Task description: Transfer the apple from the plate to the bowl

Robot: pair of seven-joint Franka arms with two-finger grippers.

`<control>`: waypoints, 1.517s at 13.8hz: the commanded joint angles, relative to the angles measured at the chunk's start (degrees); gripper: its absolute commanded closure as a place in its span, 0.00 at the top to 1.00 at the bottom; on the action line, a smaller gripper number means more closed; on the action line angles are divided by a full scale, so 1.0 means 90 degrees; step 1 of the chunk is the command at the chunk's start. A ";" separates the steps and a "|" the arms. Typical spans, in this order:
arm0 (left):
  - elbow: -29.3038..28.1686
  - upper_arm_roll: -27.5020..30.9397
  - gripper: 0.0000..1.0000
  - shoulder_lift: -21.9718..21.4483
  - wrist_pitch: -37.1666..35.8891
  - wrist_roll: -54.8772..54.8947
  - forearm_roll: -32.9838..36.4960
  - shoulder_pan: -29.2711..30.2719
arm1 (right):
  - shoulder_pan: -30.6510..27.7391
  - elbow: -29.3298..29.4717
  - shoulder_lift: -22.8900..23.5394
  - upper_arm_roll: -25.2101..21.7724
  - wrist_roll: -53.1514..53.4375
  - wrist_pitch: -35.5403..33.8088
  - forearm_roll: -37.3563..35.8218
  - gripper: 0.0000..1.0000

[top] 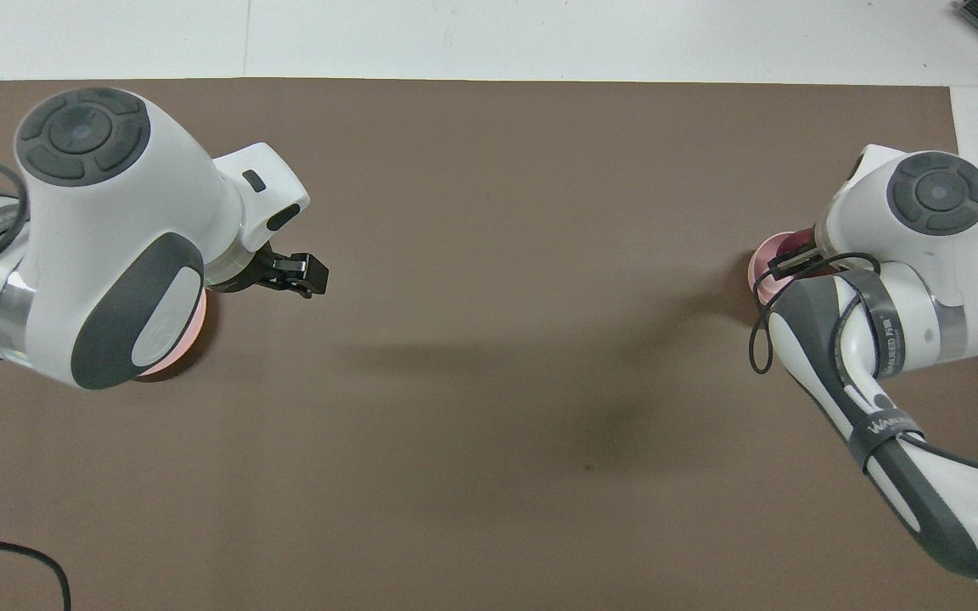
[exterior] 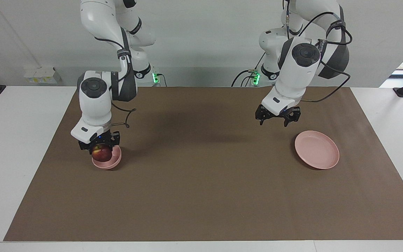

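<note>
The dark red apple (exterior: 101,153) is held just above the small pink bowl (exterior: 113,163), at the right arm's end of the mat. My right gripper (exterior: 101,150) is shut on the apple from above. In the overhead view the right wrist hides part of the apple and part of the bowl (top: 761,271). The pale pink plate (exterior: 317,149) lies bare at the left arm's end. My left gripper (exterior: 275,122) hangs open and points down over the mat beside the plate, holding nothing.
A brown mat (exterior: 201,196) covers most of the white table (exterior: 12,157). In the overhead view the left arm's wrist covers nearly all of the plate (top: 199,327). A black cable (top: 5,552) hangs from the left arm above the mat.
</note>
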 commanded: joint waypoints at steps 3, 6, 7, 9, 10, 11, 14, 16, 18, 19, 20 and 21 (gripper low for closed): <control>0.0278 0.0189 1.00 -0.0074 -0.0175 0.0075 -0.0207 0.0468 | -0.0025 -0.0098 0.0092 0.0040 0.0207 0.0203 -0.0147 0.00; 0.0278 0.0170 1.00 -0.0026 -0.0088 0.0142 -0.0286 0.1044 | -0.0044 -0.0205 0.0121 0.0040 0.0265 0.0242 -0.0137 0.00; 0.0307 0.0179 1.00 -0.0026 -0.0068 0.0124 -0.0402 0.1036 | -0.0035 -0.0205 0.0150 0.0040 0.0382 0.0242 -0.0137 0.01; 0.0297 0.0179 1.00 -0.0026 0.0020 0.0133 -0.0403 0.1074 | -0.0035 -0.0225 0.0190 0.0040 0.0422 0.0242 -0.0137 0.15; 0.0297 0.0189 1.00 -0.0026 0.0010 0.0143 -0.0423 0.1085 | -0.0044 -0.0234 0.0209 0.0040 0.0422 0.0252 -0.0137 0.21; 0.0268 0.0179 1.00 -0.0045 -0.0029 0.0162 -0.0423 0.1056 | -0.0064 -0.0254 0.0209 0.0040 0.0432 0.0252 -0.0117 0.26; 0.0258 0.0189 1.00 -0.0055 -0.0087 0.0182 -0.0404 0.1104 | -0.0122 -0.0342 0.0219 0.0040 0.0422 0.0398 -0.0117 0.49; 0.0268 0.0315 1.00 -0.0045 -0.0097 0.0376 -0.0364 0.1114 | -0.0123 -0.0352 0.0248 0.0040 0.0422 0.0408 -0.0069 0.68; 0.0278 0.0743 1.00 -0.0103 -0.0136 0.0630 -0.0403 0.0949 | -0.0123 -0.0371 0.0248 0.0040 0.0432 0.0408 -0.0068 0.86; 0.0307 0.1036 1.00 -0.0113 -0.0156 0.0689 -0.0413 0.0687 | -0.0123 -0.0352 0.0258 0.0040 0.0422 0.0408 -0.0068 1.00; 0.0336 0.1377 1.00 -0.0123 -0.0156 0.0816 -0.0423 0.0423 | -0.0142 -0.0323 0.0268 0.0040 0.0412 0.0408 -0.0068 1.00; 0.0346 0.1709 1.00 -0.0152 -0.0166 0.0991 -0.0423 0.0131 | -0.0152 -0.0313 0.0268 0.0040 0.0402 0.0389 -0.0068 1.00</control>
